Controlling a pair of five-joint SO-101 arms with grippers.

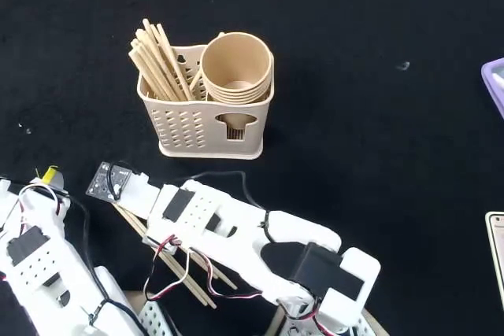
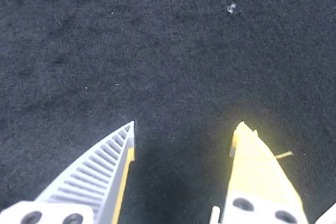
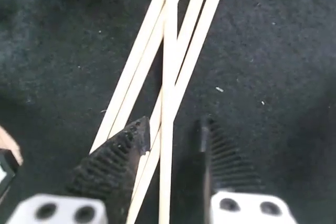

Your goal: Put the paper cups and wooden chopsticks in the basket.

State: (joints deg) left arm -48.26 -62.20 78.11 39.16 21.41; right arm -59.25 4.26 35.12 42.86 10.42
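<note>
A beige perforated basket [image 1: 197, 127] stands on the black cloth and holds a stack of paper cups [image 1: 236, 64] and a bundle of wooden chopsticks [image 1: 157, 57]. Several loose chopsticks [image 3: 178, 51] lie crossed on the cloth near the front edge [image 1: 189, 285], partly under my right arm [image 1: 205, 218]. My right gripper [image 3: 173, 124] is open just above them, its black fingers straddling some of the sticks. My left gripper [image 2: 186, 124] is open over bare cloth, holding nothing. The left arm [image 1: 35, 249] sits at the front left.
A purple object [image 1: 494, 84] pokes in at the right edge, with a pale flat item [image 1: 496, 249] below it. Bare black cloth lies between the basket and the arms and to the basket's right.
</note>
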